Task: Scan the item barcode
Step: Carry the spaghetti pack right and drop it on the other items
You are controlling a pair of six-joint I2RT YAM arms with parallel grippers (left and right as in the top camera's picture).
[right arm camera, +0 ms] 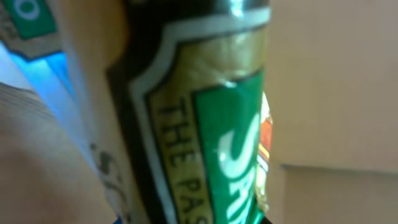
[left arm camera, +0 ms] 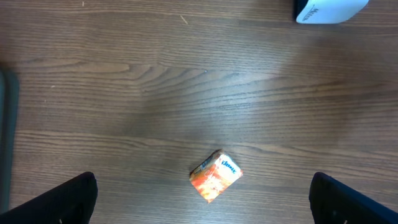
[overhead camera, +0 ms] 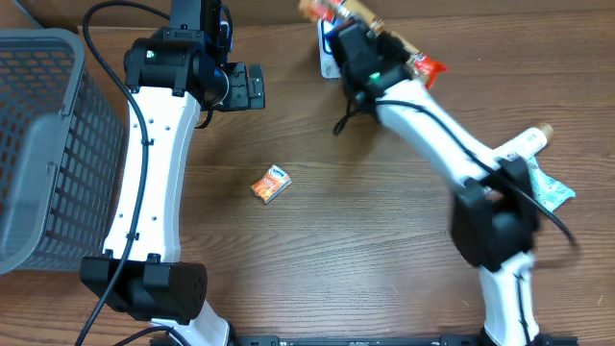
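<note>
Left gripper (overhead camera: 254, 86), the nearer of the two, hangs wide open and empty over the wood. An orange tissue pack (overhead camera: 271, 184) lies on the table on the robot's side of it, well apart from the fingers and lying askew. A grey basket (overhead camera: 38, 144) stands off to the left.

Farther out, the right gripper (overhead camera: 344, 37) is closed narrow on the package (right arm camera: 205, 93) (its own fingers are out of the wrist view, which the wrapper fills). From overhead, the package's long axis runs diagonally, with one orange end up-left at the far table edge and the other red end down-right past the wrist. The gripper sits across it roughly mid-length. In the wrist view the green, gold-bordered label runs nearly top to bottom, leaning slightly, and its lettering reads along the length.

Farthest out, a white scanner (overhead camera: 328, 60) shows blue light. It sits just beside and under the gripper's left side, with the package crossing above it. Whether they touch cannot be told.
</note>
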